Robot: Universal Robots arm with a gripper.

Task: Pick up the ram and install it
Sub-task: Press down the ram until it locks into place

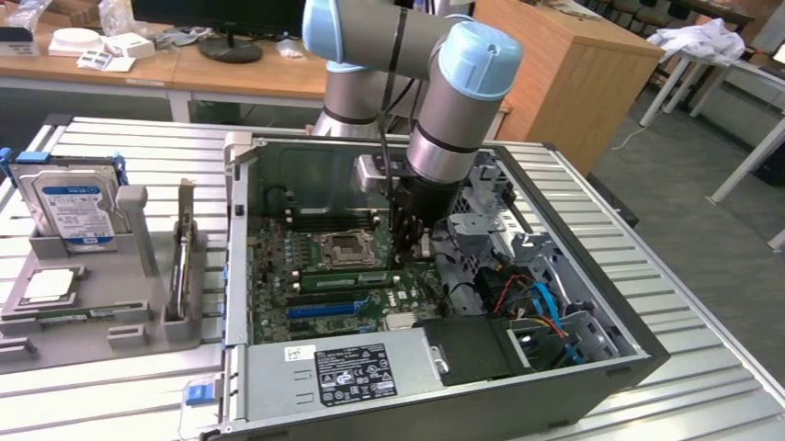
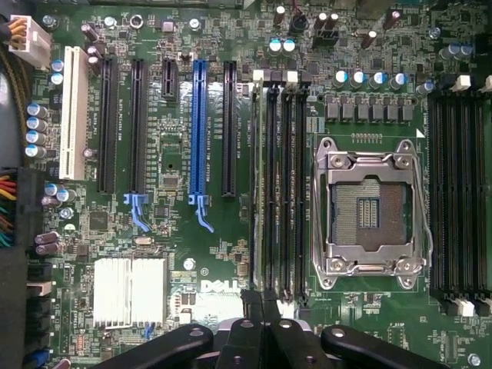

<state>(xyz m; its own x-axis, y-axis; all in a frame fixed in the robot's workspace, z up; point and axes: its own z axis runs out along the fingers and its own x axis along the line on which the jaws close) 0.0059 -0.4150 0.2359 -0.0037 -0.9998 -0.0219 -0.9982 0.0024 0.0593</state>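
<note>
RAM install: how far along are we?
Done: the ram stands edge-up in a motherboard slot, the outermost of the bank between the CPU socket and the blue slot. In hand: the claw is shut right at one end of the stick, with the arm down inside the case. Left: I can't tell whether it is pressed fully home or whether the slot's end clips have latched.

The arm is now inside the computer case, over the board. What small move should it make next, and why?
Probably a short, straight push down. The ram stands on edge in the outermost slot of the bank beside the empty processor socket, and the shut gripper sits over one end of it. Whether that end has clicked in, I cannot tell.
</note>
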